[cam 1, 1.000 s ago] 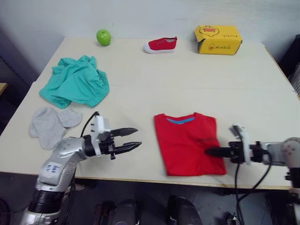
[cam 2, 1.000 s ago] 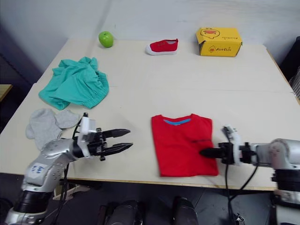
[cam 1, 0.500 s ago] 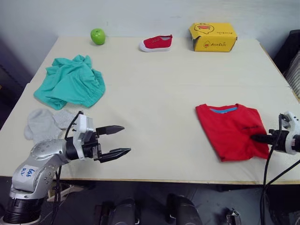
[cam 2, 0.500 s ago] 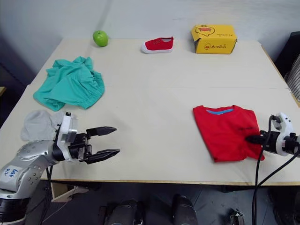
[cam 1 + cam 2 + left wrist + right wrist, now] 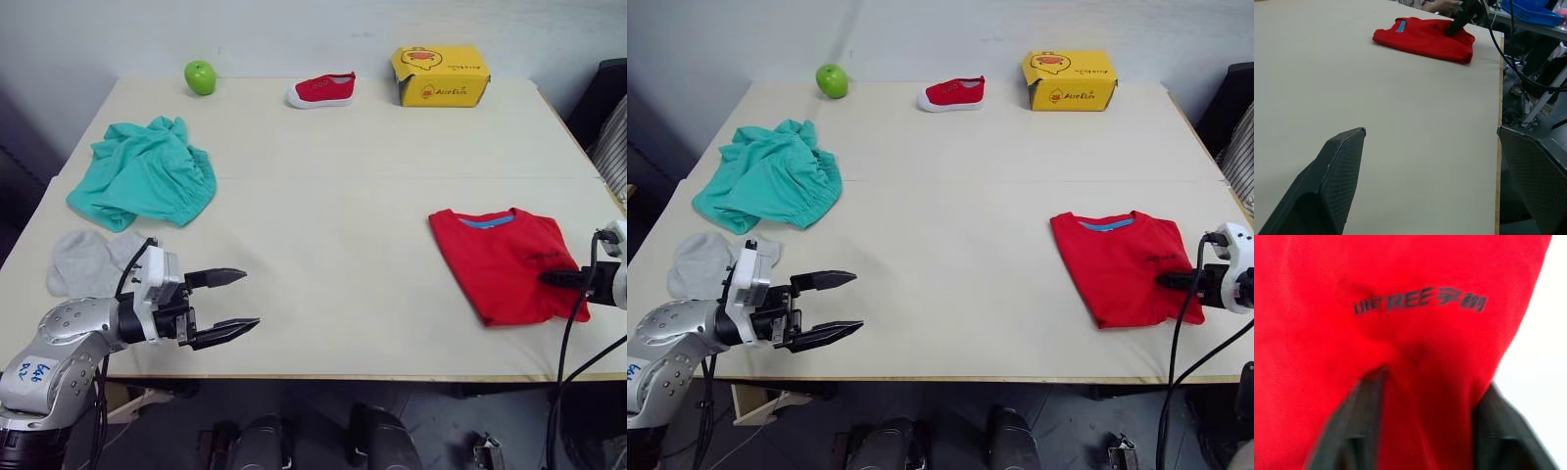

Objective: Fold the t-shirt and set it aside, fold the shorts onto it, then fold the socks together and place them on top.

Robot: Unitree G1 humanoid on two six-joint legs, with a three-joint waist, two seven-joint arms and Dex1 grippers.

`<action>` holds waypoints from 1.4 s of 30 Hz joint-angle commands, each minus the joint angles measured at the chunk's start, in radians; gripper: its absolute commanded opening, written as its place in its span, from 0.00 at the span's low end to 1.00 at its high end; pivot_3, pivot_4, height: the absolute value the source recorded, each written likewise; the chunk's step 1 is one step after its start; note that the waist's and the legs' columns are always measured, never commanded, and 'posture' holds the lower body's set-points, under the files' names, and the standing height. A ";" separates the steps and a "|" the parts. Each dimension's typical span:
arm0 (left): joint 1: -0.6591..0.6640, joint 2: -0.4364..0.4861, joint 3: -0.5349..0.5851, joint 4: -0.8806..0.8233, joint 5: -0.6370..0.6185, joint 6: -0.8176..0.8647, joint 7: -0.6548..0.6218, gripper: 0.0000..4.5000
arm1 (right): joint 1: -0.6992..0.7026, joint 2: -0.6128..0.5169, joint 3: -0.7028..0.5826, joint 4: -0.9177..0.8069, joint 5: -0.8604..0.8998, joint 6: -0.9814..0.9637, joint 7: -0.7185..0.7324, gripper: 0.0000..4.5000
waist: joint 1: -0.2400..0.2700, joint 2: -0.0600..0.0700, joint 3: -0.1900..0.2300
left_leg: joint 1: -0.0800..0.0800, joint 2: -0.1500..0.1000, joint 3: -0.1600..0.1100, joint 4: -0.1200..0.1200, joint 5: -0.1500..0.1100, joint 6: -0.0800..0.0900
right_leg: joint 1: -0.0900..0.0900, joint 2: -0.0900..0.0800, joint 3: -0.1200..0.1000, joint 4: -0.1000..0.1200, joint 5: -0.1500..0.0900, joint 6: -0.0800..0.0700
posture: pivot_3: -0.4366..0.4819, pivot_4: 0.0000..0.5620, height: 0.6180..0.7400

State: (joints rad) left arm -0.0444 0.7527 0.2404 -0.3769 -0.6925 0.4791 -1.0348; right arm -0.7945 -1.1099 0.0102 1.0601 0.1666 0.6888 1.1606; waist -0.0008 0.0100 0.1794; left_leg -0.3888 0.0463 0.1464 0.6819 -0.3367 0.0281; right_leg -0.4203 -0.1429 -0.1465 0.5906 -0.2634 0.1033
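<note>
Jaws letting go of folded red t-shirt (image 5: 505,262)

Table (image 5: 343,196): big, pale cream top, with a thin line running across its middle.
Wall (image 5: 294,29): plain and light, right behind the table's far edge.
Floor (image 5: 411,421): dark grey, seen under the table's near edge.
Blue tray (image 5: 1535,11): on another bench past the table's end, in the left wrist view.
Light: soft and even over the table, no hard shadows.
</note>
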 commanded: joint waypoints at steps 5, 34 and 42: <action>-0.017 0.026 0.015 0.027 0.008 -0.014 -0.023 1.00 | 0.054 -0.219 -0.040 -0.027 -0.078 -0.519 0.141 0.99 | -0.005 0.010 0.006 | -0.002 -0.001 0.008 -0.001 0.000 0.000 | -0.007 0.000 0.008 0.006 0.000 0.001 | 0.48 0.27 1.00; 0.607 -0.168 0.639 0.458 0.163 -0.437 0.146 1.00 | 0.837 0.435 -0.277 -1.185 0.275 -0.838 -0.055 0.99 | 0.000 -0.008 0.013 | 0.010 -0.015 -0.013 -0.015 0.006 0.007 | 0.012 -0.022 -0.012 -0.001 0.001 0.000 | 0.48 0.27 1.00; 0.558 -0.140 0.598 0.232 0.073 -0.286 0.222 1.00 | 0.937 0.473 -0.281 -1.256 0.295 -0.866 -0.105 0.99 | 0.002 -0.014 0.011 | 0.011 -0.011 -0.015 -0.015 0.003 0.004 | 0.012 -0.023 -0.009 0.000 0.001 -0.001 | 0.48 0.27 1.00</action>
State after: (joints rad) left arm 0.5315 0.5757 0.8423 -0.0737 -0.5963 0.1632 -0.8358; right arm 0.1440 -0.6484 -0.2448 -0.1318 0.4270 -0.1736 1.0819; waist 0.0015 -0.0036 0.1905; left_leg -0.3774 0.0351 0.1310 0.6667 -0.3334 0.0319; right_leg -0.4087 -0.1661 -0.1553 0.5912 -0.2628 0.1013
